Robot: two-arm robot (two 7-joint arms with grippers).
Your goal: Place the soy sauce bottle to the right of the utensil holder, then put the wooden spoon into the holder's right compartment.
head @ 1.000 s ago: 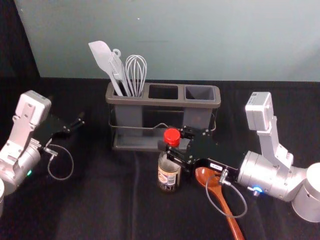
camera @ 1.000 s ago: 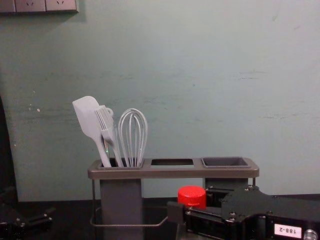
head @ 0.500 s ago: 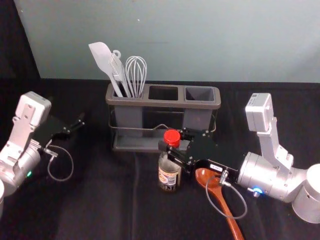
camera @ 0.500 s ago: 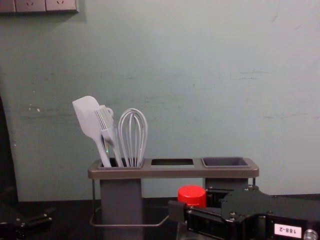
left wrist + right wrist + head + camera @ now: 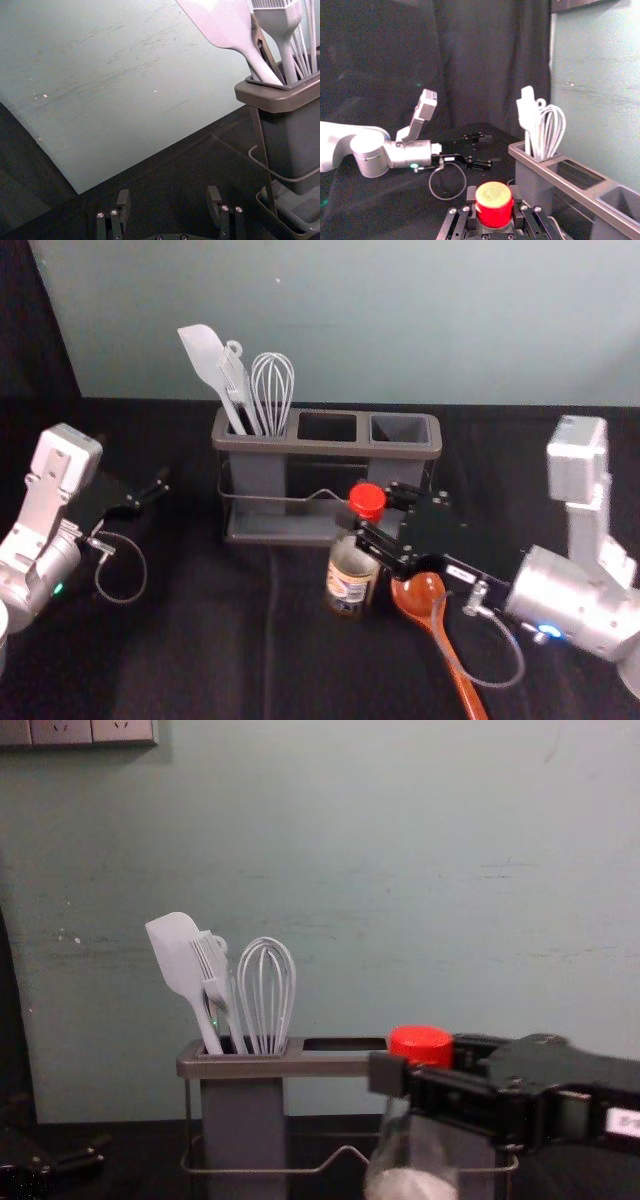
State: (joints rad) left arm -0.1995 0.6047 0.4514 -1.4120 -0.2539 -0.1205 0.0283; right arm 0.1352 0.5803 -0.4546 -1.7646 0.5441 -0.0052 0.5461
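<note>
"Two hands about; what's the right hand (image 5: 366, 512) up to?"

"Pinching the soy sauce bottle (image 5: 349, 577) by its red cap (image 5: 367, 498), middle of the head view. The bottle leans, cap toward the frame's right. Its base is clear of the counter (image 5: 190, 640)."

"How near is the wooden spoon (image 5: 420, 592)?"

"Just right of the bottle, bowl close by that hand's arm, handle running off the bottom edge."

"And the utensil holder (image 5: 300, 445)?"

"Behind the bottle, across the middle. In the chest view the bottle overlaps its right half. The right compartment (image 5: 400, 428) opens upward, above and right of the cap; spatula (image 5: 202, 348), brush (image 5: 237, 382) and whisk (image 5: 272, 390) stand in the left one."

"Any room to move?"

"Plenty at lower left: dark cloth runs between the left arm and the bottle, down to the frame's edge. More of it at lower right, beyond the spoon."

"The left hand (image 5: 160, 488)?"

"Parked toward the left edge, fingers spread, well apart from the bottle."
</note>
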